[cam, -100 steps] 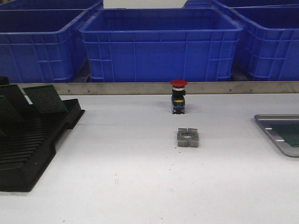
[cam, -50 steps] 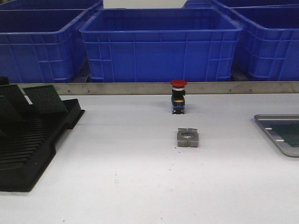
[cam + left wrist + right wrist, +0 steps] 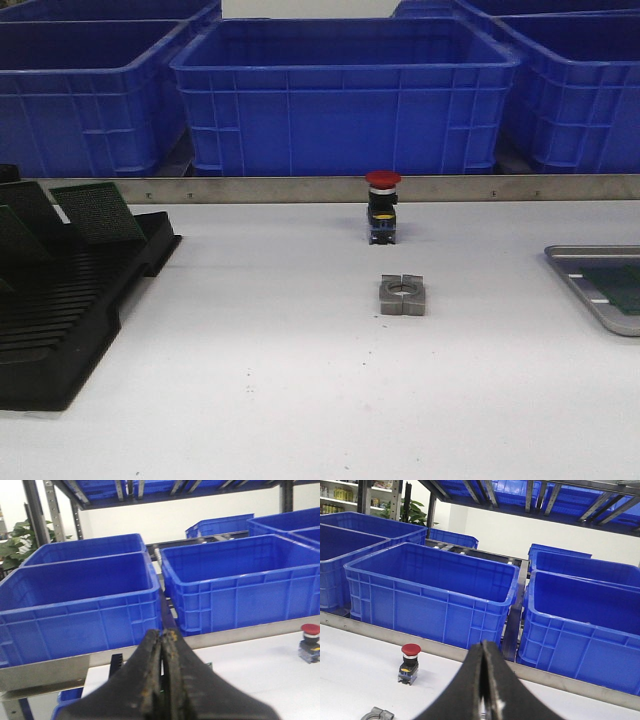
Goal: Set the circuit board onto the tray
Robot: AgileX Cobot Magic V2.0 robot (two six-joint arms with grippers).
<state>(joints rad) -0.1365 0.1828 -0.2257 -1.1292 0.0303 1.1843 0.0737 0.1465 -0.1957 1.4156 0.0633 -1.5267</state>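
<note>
Only the front view shows the tray [image 3: 585,290]; wrist views show left claw [image 3: 163,645] and right claw [image 3: 483,655] pressed closed, empty.

Silver-grey tray [image 3: 570,280], blue crates [image 3: 345,95]

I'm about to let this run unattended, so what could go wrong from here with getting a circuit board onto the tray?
1. The circuit boards lean in the black slotted rack at different tilts; a grasp might snag a neighbouring board or the rack.
2. The red push button and the metal block sit between rack and tray; a low carry could knock them.
3. The tray already holds a green board and is cut off at the picture's edge, so free space is uncertain.
</note>
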